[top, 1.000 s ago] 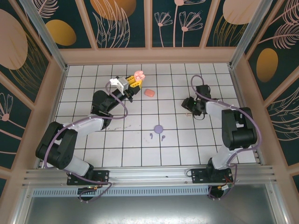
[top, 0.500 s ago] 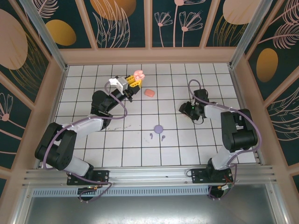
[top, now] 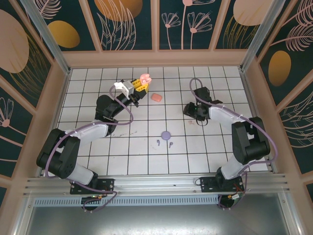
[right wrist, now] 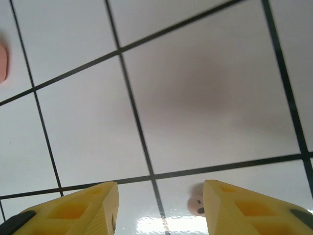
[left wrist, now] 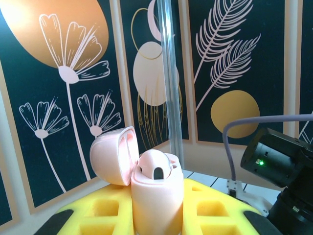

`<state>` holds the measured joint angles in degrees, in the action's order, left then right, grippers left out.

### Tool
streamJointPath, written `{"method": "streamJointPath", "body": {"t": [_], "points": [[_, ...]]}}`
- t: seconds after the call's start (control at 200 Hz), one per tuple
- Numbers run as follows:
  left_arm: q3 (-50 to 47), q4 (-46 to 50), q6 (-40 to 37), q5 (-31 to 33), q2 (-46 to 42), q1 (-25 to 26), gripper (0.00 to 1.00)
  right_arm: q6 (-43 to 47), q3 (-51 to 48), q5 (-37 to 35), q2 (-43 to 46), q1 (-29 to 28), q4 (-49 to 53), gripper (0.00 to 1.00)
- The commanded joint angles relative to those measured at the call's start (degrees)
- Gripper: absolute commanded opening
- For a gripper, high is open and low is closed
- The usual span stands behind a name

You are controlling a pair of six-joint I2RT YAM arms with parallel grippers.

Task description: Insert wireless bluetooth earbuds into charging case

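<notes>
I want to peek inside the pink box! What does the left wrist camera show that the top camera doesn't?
Left wrist: up close, the pink case, lid flipped open, with what looks like an earbud seated inside. Top: the salmon case, purple case and two purple earbuds on the table. Both: the left gripper shut on the pink case.
</notes>
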<state>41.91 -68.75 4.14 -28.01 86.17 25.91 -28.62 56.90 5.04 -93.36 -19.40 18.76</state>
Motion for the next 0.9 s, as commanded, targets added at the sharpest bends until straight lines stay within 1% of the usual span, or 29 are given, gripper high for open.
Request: {"method": "streamJointPath", "body": {"t": [0.0, 0.11, 0.25, 0.33, 0.566, 0.896], "points": [[0.94, -0.66, -0.56, -0.02, -2.10, 0.42, 0.00, 7.72, 2.80, -4.85, -2.54, -2.21, 5.62, 0.50], [1.17, -0.29, -0.81, -0.02, -2.32, 0.41, 0.00, 11.46, 3.51, -3.99, -3.82, -2.14, 6.99, 0.49], [1.33, -0.08, -0.68, -0.22, -2.13, 0.37, 0.00, 13.27, 3.94, -4.72, -5.01, -2.07, 8.40, 0.49], [1.34, -0.07, -0.67, -0.20, -2.15, 0.38, 0.00, 13.81, 3.82, -4.87, -5.49, -1.98, 8.57, 0.48], [1.60, 0.00, -0.56, -0.07, -1.97, 0.38, 0.00, 14.69, 3.21, -4.75, -6.93, -2.01, 8.45, 0.42], [1.64, 0.28, -0.69, -0.06, -1.97, 0.40, 0.00, 14.91, 1.97, -5.39, -8.30, -2.10, 8.04, 0.36]]}}
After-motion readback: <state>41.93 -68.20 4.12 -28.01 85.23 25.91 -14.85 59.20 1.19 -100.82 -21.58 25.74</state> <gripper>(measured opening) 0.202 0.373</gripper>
